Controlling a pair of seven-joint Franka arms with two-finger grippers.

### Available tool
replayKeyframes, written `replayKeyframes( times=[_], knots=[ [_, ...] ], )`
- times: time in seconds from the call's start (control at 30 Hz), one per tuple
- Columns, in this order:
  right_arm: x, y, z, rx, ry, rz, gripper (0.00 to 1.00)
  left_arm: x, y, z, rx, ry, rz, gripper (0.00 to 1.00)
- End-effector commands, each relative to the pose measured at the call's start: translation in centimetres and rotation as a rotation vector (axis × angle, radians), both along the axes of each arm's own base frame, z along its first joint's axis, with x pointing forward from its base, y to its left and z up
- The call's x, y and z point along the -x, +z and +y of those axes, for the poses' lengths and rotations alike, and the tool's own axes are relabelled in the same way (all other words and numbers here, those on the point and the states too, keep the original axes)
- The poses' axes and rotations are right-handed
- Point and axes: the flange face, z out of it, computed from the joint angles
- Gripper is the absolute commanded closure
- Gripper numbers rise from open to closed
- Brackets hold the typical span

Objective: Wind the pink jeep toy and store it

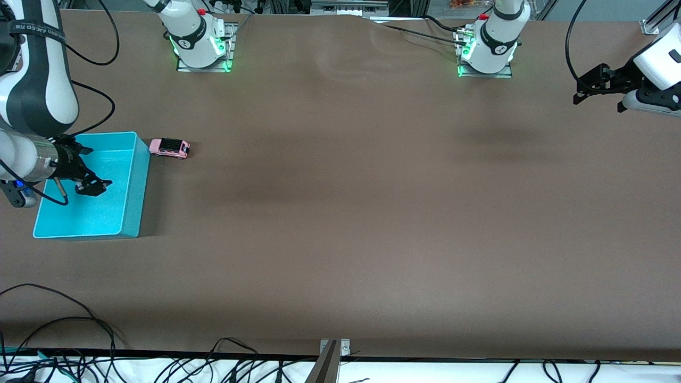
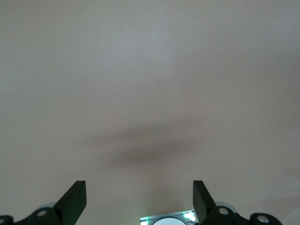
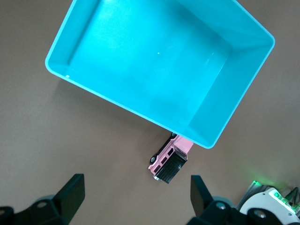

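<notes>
The pink jeep toy [image 1: 169, 147] stands on its wheels on the brown table, close beside the turquoise bin [image 1: 142, 181], at the bin corner farthest from the front camera, on the side toward the left arm's end. My right gripper [image 1: 96, 186] hangs open and empty over the bin. In the right wrist view the jeep [image 3: 171, 157] lies just outside the empty bin [image 3: 140, 56], past my open right gripper [image 3: 137, 183]. My left gripper [image 1: 585, 90] is open and empty, up over bare table at the left arm's end; its wrist view shows the gripper [image 2: 139, 185] over table only.
The right arm's base [image 1: 199, 37] and the left arm's base [image 1: 487, 48] stand at the table edge farthest from the front camera. Cables [image 1: 64, 324] trail over the nearest edge, by a metal bracket [image 1: 334, 348].
</notes>
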Motion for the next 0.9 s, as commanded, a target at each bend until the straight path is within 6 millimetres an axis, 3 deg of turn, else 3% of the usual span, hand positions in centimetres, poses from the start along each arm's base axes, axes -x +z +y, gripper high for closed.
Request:
replayKeyframes(
  times=[0.0, 0.13, 0.27, 0.37, 0.53, 0.87],
  knots=[
    [0.7, 0.9, -0.6, 0.021, -0.021, -0.022, 0.0, -0.3, 0.8, -0.5, -0.02, 0.014, 0.012, 0.0],
    [1.8, 1.0, -2.1, 0.02, -0.048, -0.05, 0.0, -1.0, 1.0, -1.3, -0.022, 0.025, 0.037, 0.0],
    [3.9, 0.9, -2.1, 0.024, -0.061, -0.098, 0.0, -1.9, 1.4, -1.8, -0.021, 0.024, 0.054, 0.0],
    [5.0, -0.2, -2.2, 0.035, -0.114, -0.102, 0.0, -3.1, 1.4, -2.2, -0.016, 0.012, 0.056, 0.0],
    [6.6, -3.3, -2.6, 0.043, -0.167, -0.066, 0.0, -3.8, 2.0, -2.6, -0.013, 0.005, 0.071, 0.0],
    [12.0, -10.0, -3.2, 0.06, -0.282, -0.094, 0.0, -3.9, 2.1, -2.3, -0.008, 0.006, 0.073, 0.0]
  ],
)
